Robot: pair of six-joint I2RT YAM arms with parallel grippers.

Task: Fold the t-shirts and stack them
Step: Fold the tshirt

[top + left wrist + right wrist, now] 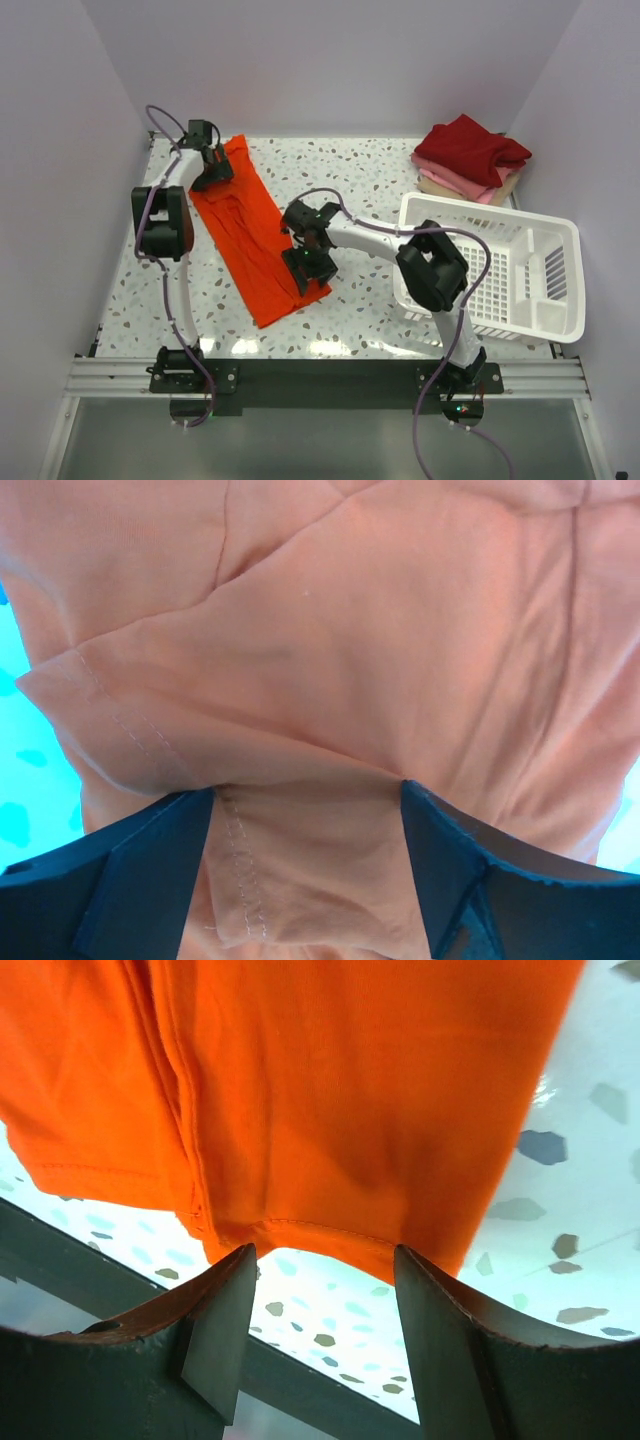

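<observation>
- Bare desk (pixel 350 180) from the middle out to 12 o'clock is the widest open lane I have.
- The white basket (pixel 500 270) fills 3 o'clock, with the right arm's elbow in front of its left rim. No way through there.
- The folded stack (pixel 470 160) blocks the 1 o'clock corner.
- The orange shirt (pixel 260 235) lies flat from 11 toward 6. The left pincer (pixel 213 175) is over its far end and the right pincer (pixel 312 272) at its near edge.
- At 9 o'clock there's only a narrow strip beside the wall, taken up by the left arm.

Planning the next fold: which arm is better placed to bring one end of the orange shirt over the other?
Probably right. The right fingers straddle the near hem of the orange shirt, at its edge; the left fingers stand further in over the cloth.
</observation>
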